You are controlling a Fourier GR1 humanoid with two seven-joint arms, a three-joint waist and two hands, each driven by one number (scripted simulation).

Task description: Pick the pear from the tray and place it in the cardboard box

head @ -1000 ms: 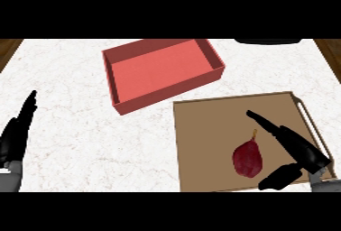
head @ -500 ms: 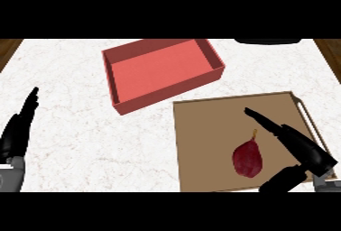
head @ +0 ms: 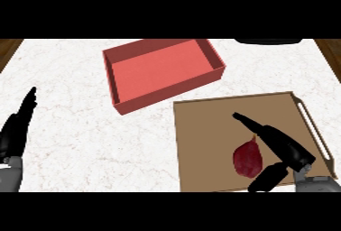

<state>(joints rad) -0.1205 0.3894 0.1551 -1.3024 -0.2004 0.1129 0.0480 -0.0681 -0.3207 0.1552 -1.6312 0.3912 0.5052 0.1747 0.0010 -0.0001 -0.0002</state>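
Note:
A dark red pear (head: 248,157) lies on the brown tray (head: 206,135) at the lower right, stem end pointing up-right. My right hand (head: 285,148) hovers open just to the pear's right, fingers straight and pointing up-left, thumb (head: 267,177) below the fruit. The pear sits in the gap between fingers and thumb; touching or apart, I cannot tell. The red cardboard box (head: 163,72) stands open at the upper middle, nothing inside. My left hand (head: 18,131) rests open at the left edge, fingers up.
The white marble counter (head: 86,131) spreads between box and tray. The tray has a pale handle (head: 313,131) on its right side. A dark object (head: 269,41) shows at the top right edge. Wooden strips border the counter's far corners.
My right hand has slid slightly left and down, closing in beside the pear. The left hand has drifted a little upward. The pear has stayed put.

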